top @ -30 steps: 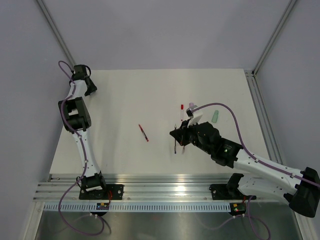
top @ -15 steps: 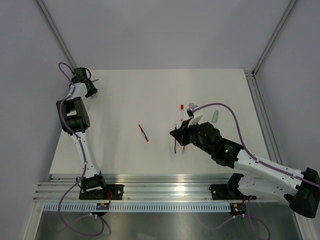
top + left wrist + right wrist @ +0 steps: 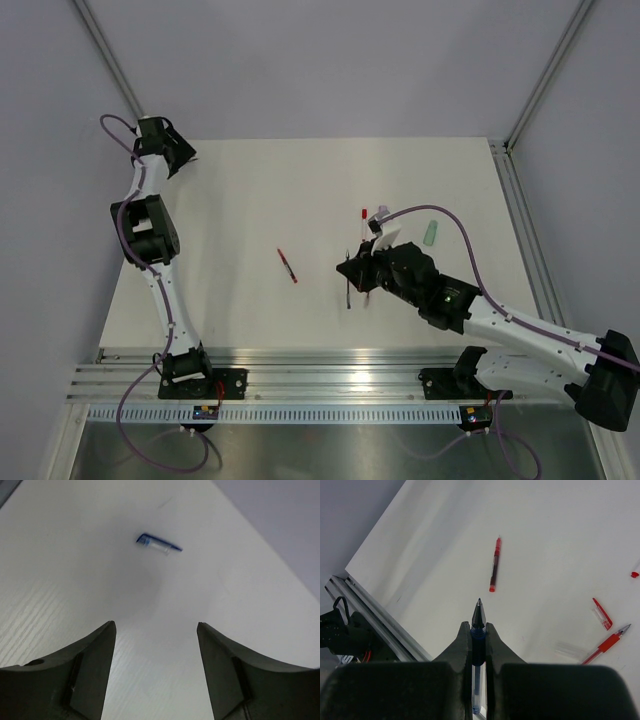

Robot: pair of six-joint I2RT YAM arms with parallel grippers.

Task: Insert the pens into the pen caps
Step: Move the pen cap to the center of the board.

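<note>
My right gripper (image 3: 478,628) is shut on a blue pen (image 3: 478,617), whose dark tip sticks out ahead of the fingers, above the table. In the top view this gripper (image 3: 348,270) hovers near the table's middle. An uncapped red pen (image 3: 287,265) lies to its left. My left gripper (image 3: 156,627) stands open over bare table at the far left corner, with nothing between the fingers. A blue pen cap (image 3: 159,544) lies on the table ahead of it. A red pen cap (image 3: 601,613), an uncapped red pen (image 3: 607,642) and a tiny red piece (image 3: 634,574) lie to the right.
A green piece (image 3: 430,232) and a lilac-pink cap (image 3: 383,210) lie at the right of the white table (image 3: 300,180). Grey walls close in behind and at both sides. A metal rail (image 3: 330,380) runs along the near edge.
My left gripper has opened and shifted back toward the far left corner. The right gripper with its blue pen has barely moved.
</note>
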